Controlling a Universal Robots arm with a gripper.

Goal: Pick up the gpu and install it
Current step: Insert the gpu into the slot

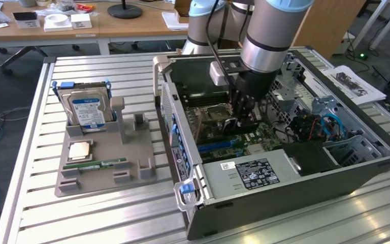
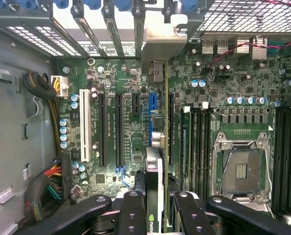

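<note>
Fingers (image 2: 132, 211) clamped on both faces of the gpu (image 2: 154, 169), which stands on edge. Card is inside the open computer case (image 1: 357, 168), near the case's middle, over the motherboard (image 2: 131, 88) and in line with the blue expansion slot (image 2: 152, 100). Whether it is seated cannot be determined. Case lies on the table (image 1: 100, 213).

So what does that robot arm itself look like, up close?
The arm is thick silver-grey tubing with pale blue joint caps. A black cable runs down it, a pale box sits near the wrist, and the pincer is black, with pinned link bars.
</note>
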